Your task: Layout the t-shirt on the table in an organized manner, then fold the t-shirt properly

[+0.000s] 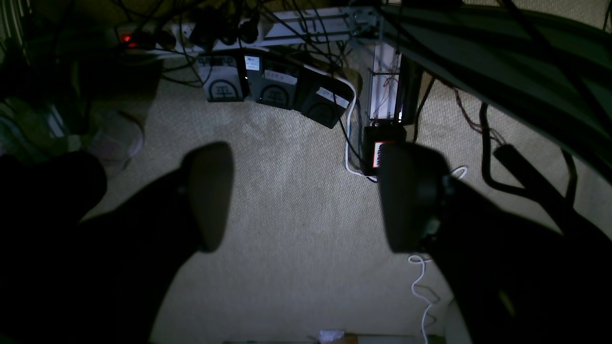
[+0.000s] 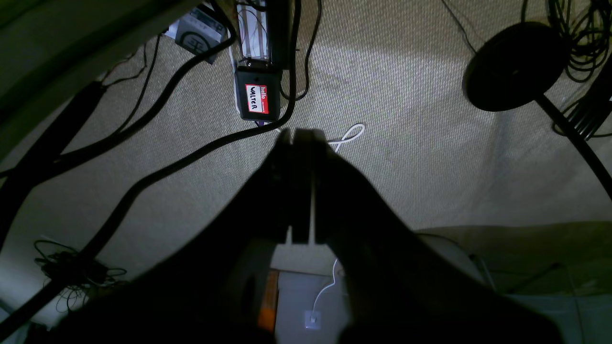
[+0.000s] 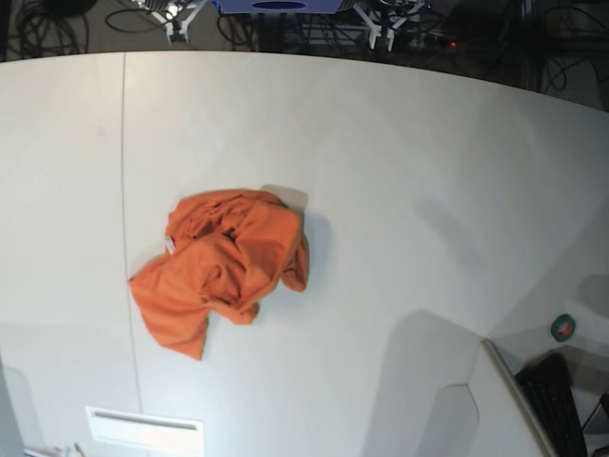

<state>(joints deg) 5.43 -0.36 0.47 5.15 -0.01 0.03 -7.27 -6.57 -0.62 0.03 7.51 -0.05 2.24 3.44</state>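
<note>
1. Closest to me, both arms hang off the table's edge, wrists pointed down at the carpeted floor rather than at the work; both show only at the top edge of the overhead view, so I'd judge they are parked and the job has not begun.
2. The left gripper (image 1: 301, 198) has its two dark fingers spread well apart with only carpet between them, holding nothing.
3. The right gripper (image 2: 300, 184) has its fingers pressed flat together, also empty.
4. Below them lie loose black cables, a thin white cable (image 2: 348, 136), a small black box with a red-and-white name sticker (image 2: 256, 98) and a round black stand base (image 2: 516, 64).
5. Up on the table (image 3: 428, 190), the t-shirt (image 3: 224, 267) sits in a crumpled orange heap left of centre, just right of the thin dark seam (image 3: 124, 190), a tail of cloth just reaching it toward the far edge. A white tag peeps out at its left side.
6. Bunched like that, it needs spreading flat before any fold; the arms must first swing up over it.
</note>
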